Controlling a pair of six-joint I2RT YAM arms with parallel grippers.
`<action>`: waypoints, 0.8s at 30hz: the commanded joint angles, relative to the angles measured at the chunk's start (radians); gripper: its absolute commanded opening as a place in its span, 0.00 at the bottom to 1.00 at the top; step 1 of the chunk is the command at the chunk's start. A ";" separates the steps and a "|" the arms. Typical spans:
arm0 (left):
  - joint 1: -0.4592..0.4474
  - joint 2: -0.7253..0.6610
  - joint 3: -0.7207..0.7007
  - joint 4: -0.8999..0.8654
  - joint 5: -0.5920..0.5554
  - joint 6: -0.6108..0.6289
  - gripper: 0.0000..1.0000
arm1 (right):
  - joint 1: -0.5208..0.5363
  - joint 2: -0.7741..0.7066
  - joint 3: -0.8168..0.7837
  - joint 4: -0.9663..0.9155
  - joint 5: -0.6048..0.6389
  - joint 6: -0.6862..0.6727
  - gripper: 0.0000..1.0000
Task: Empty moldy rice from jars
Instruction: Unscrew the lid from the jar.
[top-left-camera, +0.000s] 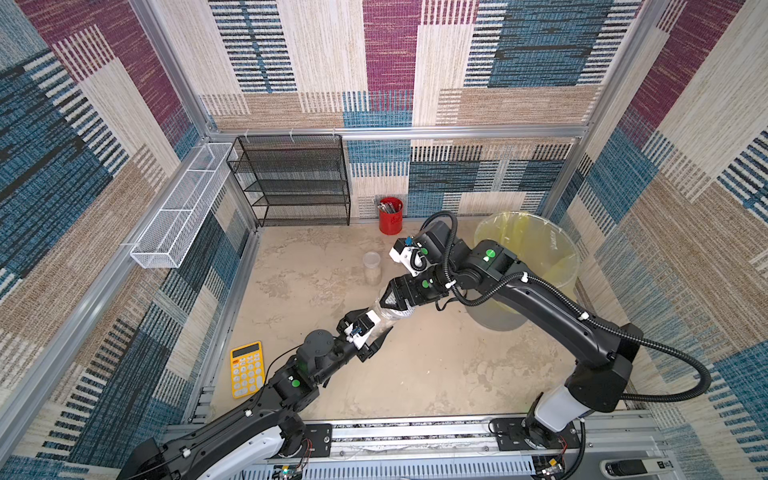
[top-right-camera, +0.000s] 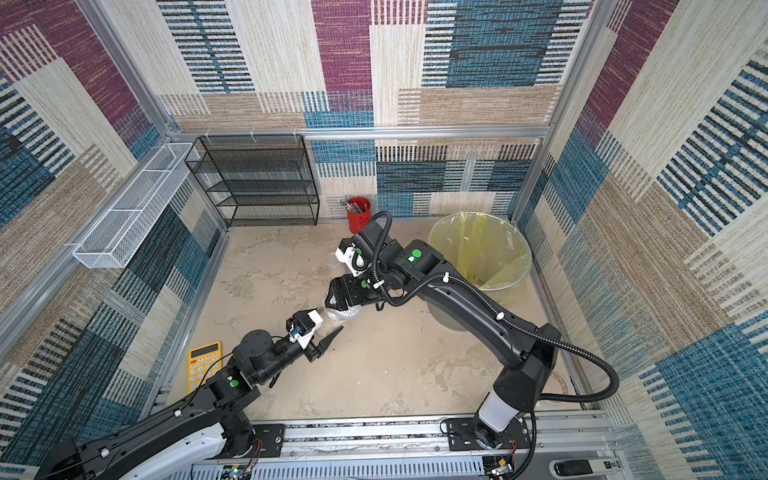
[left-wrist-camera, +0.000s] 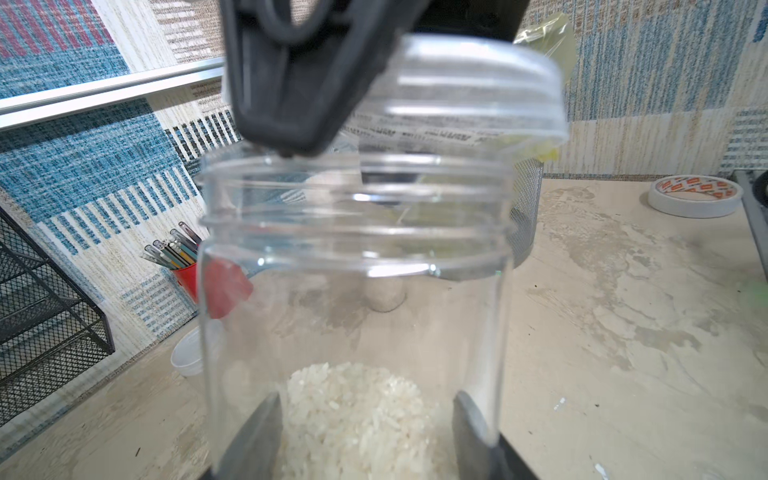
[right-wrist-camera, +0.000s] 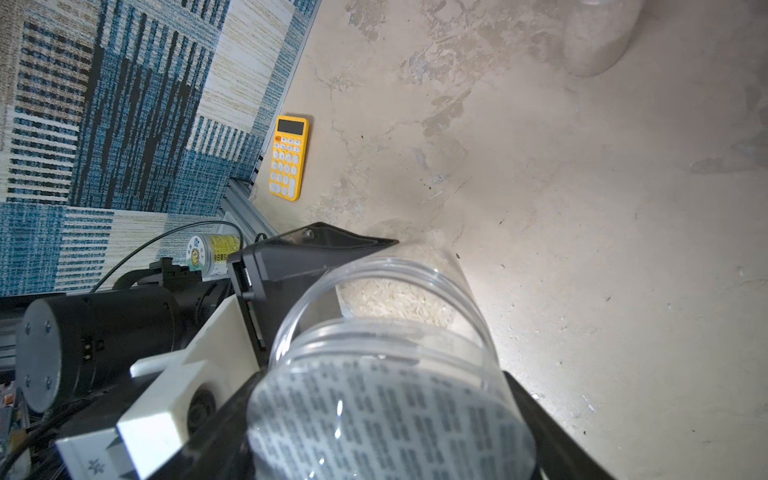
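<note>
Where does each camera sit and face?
Both top views: high above the robot, looking down on the table; left arm, right arm show.
Left wrist: faces forward along the left gripper, clamped on the jar of rice.
Right wrist: looks down past the right gripper, holding the lid, into the jar.
Shared: both wrist views show jar and lid.

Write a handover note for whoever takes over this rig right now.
Left gripper: shut on the big jar, tilted above the table, moldy rice inside.
Right gripper: shut on the lid, off the jar's mouth.
Small jar stands on the table, rice inside; bin on the robot's right.
Done: big jar opened. Left: empty both jars into the bin.
</note>
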 joint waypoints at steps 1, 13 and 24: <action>0.000 -0.002 -0.002 -0.044 0.031 -0.039 0.29 | -0.003 -0.020 -0.016 0.087 0.021 -0.085 0.64; 0.000 -0.019 -0.014 -0.046 0.032 -0.056 0.29 | -0.046 -0.066 -0.071 0.156 0.092 -0.141 0.66; 0.000 -0.020 -0.020 -0.029 0.026 -0.059 0.29 | -0.048 -0.122 -0.196 0.223 -0.005 -0.135 0.66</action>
